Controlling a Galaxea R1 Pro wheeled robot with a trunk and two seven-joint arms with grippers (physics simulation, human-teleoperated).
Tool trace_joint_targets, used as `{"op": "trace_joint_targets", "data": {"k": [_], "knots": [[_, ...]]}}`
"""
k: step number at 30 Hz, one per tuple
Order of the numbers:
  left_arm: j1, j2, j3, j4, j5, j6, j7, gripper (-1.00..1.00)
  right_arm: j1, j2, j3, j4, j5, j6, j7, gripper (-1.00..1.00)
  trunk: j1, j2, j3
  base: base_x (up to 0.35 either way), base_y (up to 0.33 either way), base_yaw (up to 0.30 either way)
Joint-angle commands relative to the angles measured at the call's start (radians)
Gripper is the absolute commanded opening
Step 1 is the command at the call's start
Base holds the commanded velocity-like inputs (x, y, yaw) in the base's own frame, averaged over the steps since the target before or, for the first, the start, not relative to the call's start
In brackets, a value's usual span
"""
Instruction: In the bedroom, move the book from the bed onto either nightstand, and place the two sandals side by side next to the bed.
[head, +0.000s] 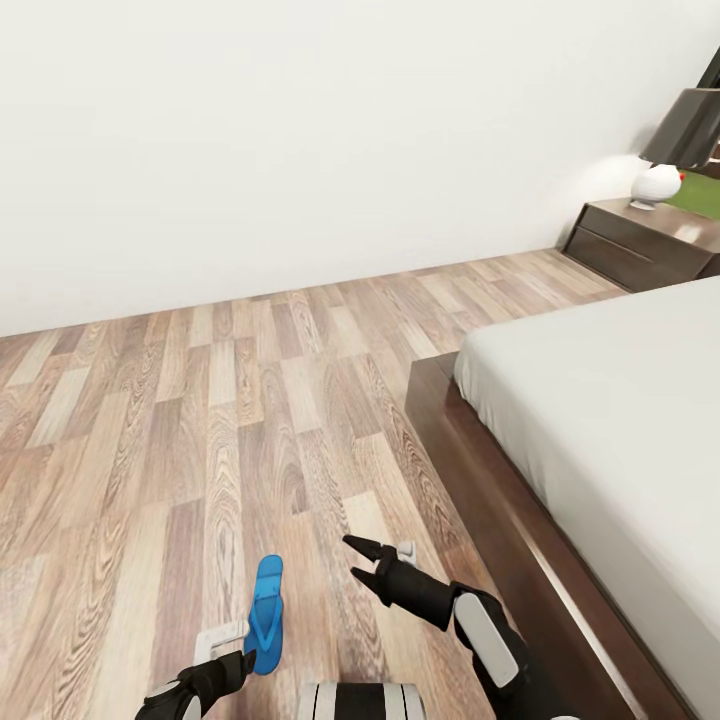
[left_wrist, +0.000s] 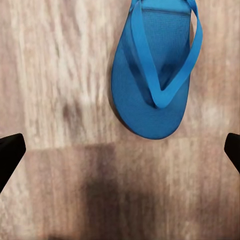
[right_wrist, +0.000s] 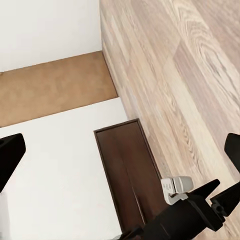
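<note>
Here, wood-plank floor (head: 200, 440) underfoot, pale and brown boards mixed. One blue sandal (head: 265, 614) lies flat on it, well apart from the bed (head: 610, 420), its length running roughly parallel to the bed's near side. In the left wrist view the sandal (left_wrist: 155, 75) sits strap side up on the planks, its rounded end towards the camera.

The bed has a plain pale grey mattress on a dark brown frame (head: 490, 500); nothing is visible on the part of the mattress that shows. Beyond the bed's far end stands a dark brown nightstand (head: 640, 240) against the white wall (head: 300, 130), carrying a lamp (head: 672, 150) with a round white base and a dark shade.

Left gripper (head: 232, 668): close beside the near end of the sandal. In the left wrist view its fingers (left_wrist: 10, 150) are spread wide, holding nothing, the sandal just ahead of the dark tips and not touched.

Right gripper (head: 358, 560): between sandal and bed, above the floor, fingers parted and empty. The right wrist view likewise has the fingertips (right_wrist: 9, 150) wide apart.
</note>
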Motion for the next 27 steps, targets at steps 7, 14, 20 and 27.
{"op": "trace_joint_targets", "data": {"k": [7,14,20,27], "knots": [[0.000,-0.001,0.003,-0.002,0.010,0.006,0.001,1.00,0.000,0.000,-0.001,0.001,-0.010,0.010,-0.002,1.00,0.000,0.000,-0.001,0.000,0.000,0.000],[0.000,-0.001,0.002,-0.001,0.010,0.006,0.000,1.00,0.000,0.000,-0.001,0.002,-0.011,0.009,-0.003,1.00,0.003,-0.002,-0.024,0.000,0.000,0.000],[0.000,-0.001,0.003,-0.001,0.010,0.006,0.000,1.00,0.000,0.002,0.000,0.004,-0.007,0.006,-0.007,1.00,0.004,-0.003,-0.039,0.000,0.000,0.000],[0.000,-0.001,0.002,-0.002,0.010,0.006,0.000,1.00,0.000,0.004,0.000,0.005,-0.002,0.001,-0.009,1.00,0.004,-0.003,-0.039,0.000,0.000,0.000]]}}
